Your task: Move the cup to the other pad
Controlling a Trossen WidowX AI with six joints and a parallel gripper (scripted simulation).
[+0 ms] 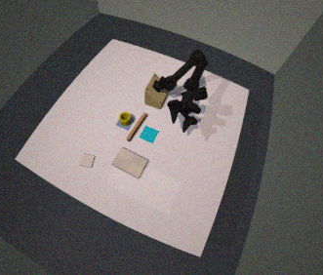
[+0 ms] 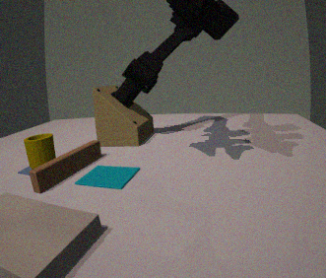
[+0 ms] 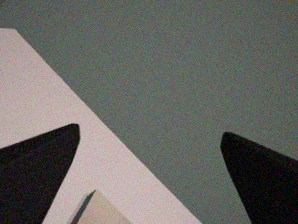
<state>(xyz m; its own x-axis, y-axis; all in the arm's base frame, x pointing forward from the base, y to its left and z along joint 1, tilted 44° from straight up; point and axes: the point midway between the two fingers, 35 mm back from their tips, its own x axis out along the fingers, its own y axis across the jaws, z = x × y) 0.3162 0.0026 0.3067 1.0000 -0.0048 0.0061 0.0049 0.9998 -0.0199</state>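
Note:
A yellow cup (image 1: 125, 117) (image 2: 39, 149) stands upright on a small blue-grey pad (image 1: 119, 125) (image 2: 24, 171) left of the table's middle. I cannot see its marbles. A cyan pad (image 1: 148, 134) (image 2: 107, 176) lies flat to its right. A wooden bar (image 1: 137, 126) (image 2: 66, 165) lies between the two pads. My gripper (image 1: 181, 121) (image 3: 151, 135) is open and empty. It hangs in the air to the right of the cyan pad, well away from the cup. In the exterior view only the arm shows.
The arm's tan base block (image 1: 155, 92) (image 2: 120, 123) stands behind the pads. A large beige slab (image 1: 130, 162) (image 2: 27, 237) and a small beige tile (image 1: 87, 160) lie nearer the front. A beige slab corner (image 3: 100, 210) shows in the wrist view.

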